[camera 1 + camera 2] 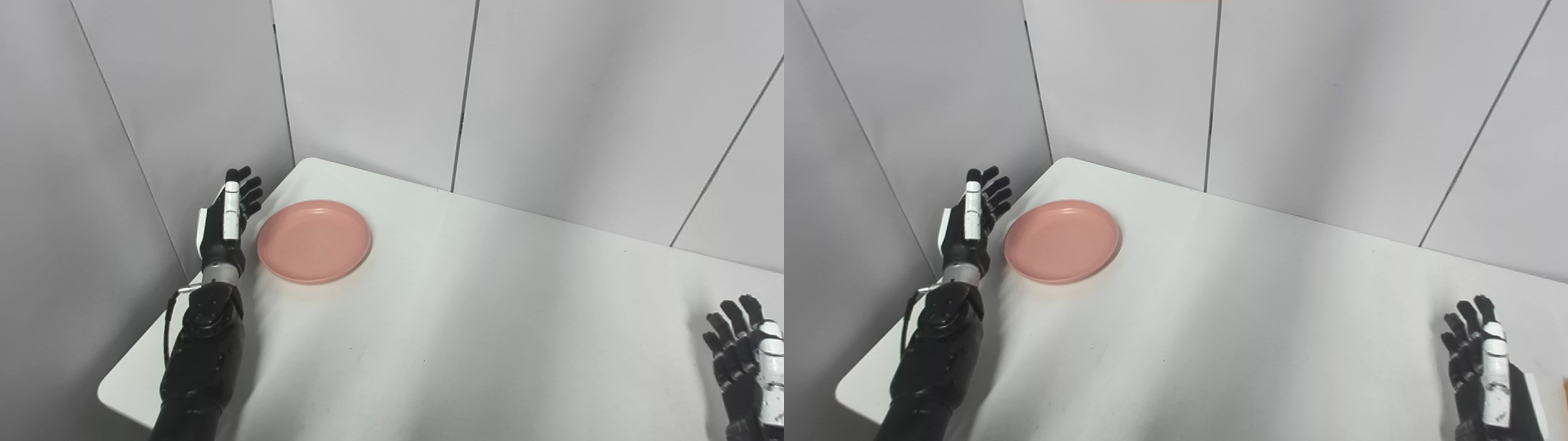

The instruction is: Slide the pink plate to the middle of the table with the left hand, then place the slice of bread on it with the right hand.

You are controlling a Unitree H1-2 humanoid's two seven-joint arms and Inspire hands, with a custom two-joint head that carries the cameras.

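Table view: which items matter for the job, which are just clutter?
In play:
- pink plate, near the table's left far corner
- left hand, open beside the plate
- right hand, open, waiting
- bread: not clearly visible

Lying about:
- nothing else on the table

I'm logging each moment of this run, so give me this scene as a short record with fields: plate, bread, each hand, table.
plate: pink plate, empty, on the table's far left part, not at the middle
bread: no slice clearly in view
left hand: open, fingers straight, just left of the plate, contact unclear
right hand: open, holding nothing, at the near right edge
table: white, in a grey-walled corner
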